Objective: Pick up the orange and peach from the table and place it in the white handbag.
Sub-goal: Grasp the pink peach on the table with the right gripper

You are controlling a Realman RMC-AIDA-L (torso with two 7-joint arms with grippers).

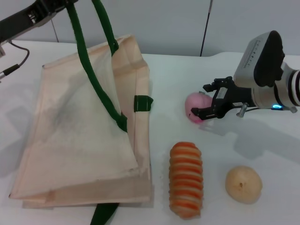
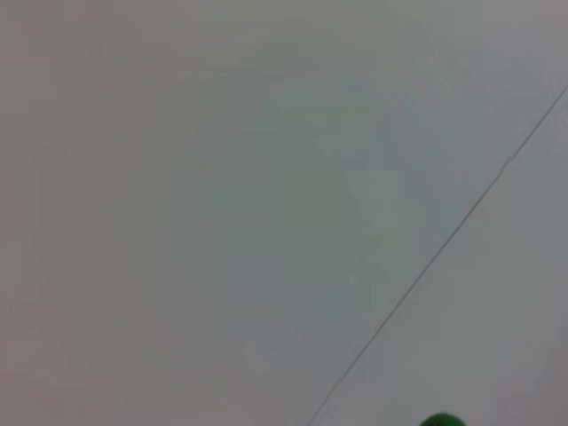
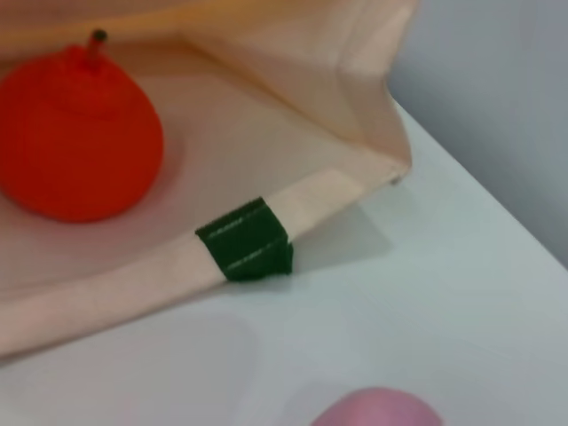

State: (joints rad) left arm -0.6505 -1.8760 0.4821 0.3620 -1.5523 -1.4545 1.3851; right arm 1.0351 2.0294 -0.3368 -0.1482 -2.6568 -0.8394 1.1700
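The peach [image 1: 195, 107] rests on the counter [image 1: 262, 145] right of the white handbag [image 1: 70, 136], between the open fingers of the right end effector [image 1: 205, 100]; centre it, then close gently.

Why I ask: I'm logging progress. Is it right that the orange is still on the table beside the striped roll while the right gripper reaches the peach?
No. The orange already lies inside the white handbag, per the right wrist view. The right gripper is at the peach.

The head view looks down on the desk [image 1: 187, 84]; the right wrist view, close in, shares the white handbag [image 1: 84, 140] [image 3: 311, 191]; the left wrist view faces blank wall.
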